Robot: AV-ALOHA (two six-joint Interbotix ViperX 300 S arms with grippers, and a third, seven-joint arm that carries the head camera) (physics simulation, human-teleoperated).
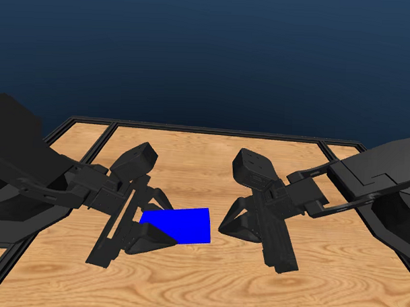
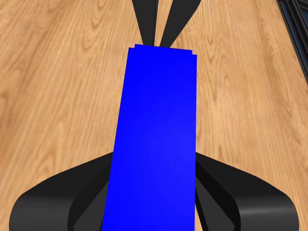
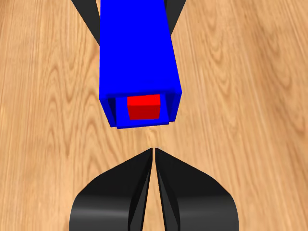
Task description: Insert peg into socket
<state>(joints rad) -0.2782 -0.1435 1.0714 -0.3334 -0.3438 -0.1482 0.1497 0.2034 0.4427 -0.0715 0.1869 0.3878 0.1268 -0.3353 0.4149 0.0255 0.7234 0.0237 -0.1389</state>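
Matte black all over, no markings or cables visible. Left arm [image 1: 49,182] and right arm [image 1: 352,185]: blocky, faceted housings with thin rod-like struts. Fingers [image 3: 120,192] smooth, curved, tapering to narrow tips; screws possibly lost in the dark rendering.

Peg [image 3: 143,107] inside socket [image 3: 137,53] mouth, bare table [image 1: 207,281] gap before closed right jaws

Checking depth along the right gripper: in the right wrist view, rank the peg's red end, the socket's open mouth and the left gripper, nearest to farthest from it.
1. Socket mouth, just ahead.
2. Peg end, recessed inside.
3. Left gripper, at the socket's far end.
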